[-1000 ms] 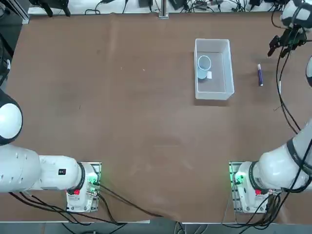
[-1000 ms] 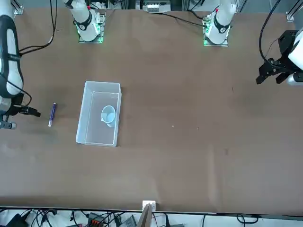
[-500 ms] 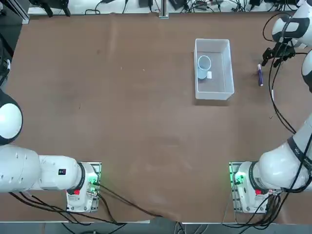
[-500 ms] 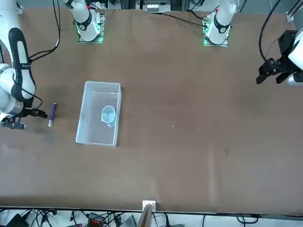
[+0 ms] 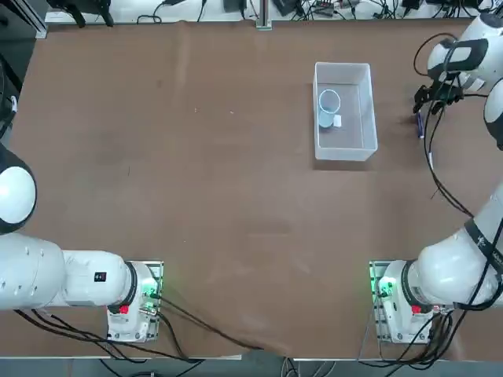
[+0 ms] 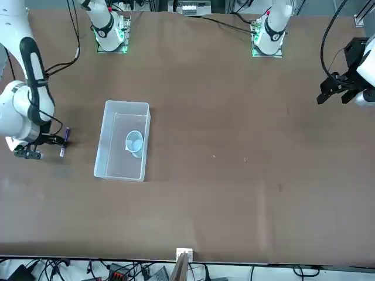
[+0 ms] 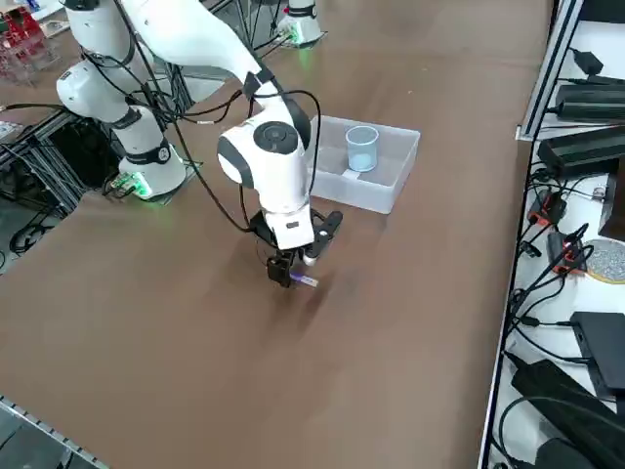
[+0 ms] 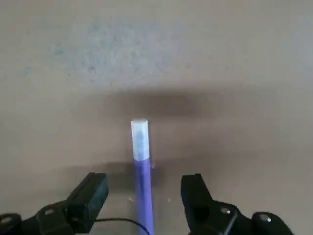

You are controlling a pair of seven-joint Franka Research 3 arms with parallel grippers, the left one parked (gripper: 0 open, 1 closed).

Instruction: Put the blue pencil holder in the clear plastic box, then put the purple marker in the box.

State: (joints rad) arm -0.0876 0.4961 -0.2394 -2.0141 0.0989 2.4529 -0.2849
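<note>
The purple marker lies flat on the brown table, its whitish tip pointing away from the wrist camera. My right gripper is open and low over it, one finger on each side, not touching. From overhead the gripper covers part of the marker, right of the clear plastic box. The blue pencil holder stands upright inside the box. The front view shows the gripper, the marker, the box and the holder.
In the right side view my gripper sits a short way from the box, with the holder inside. Cables and power bricks lie beyond the table's right edge.
My right gripper has moved a little sideways and come down over the purple marker. The marker, the box and the holder have not moved.
</note>
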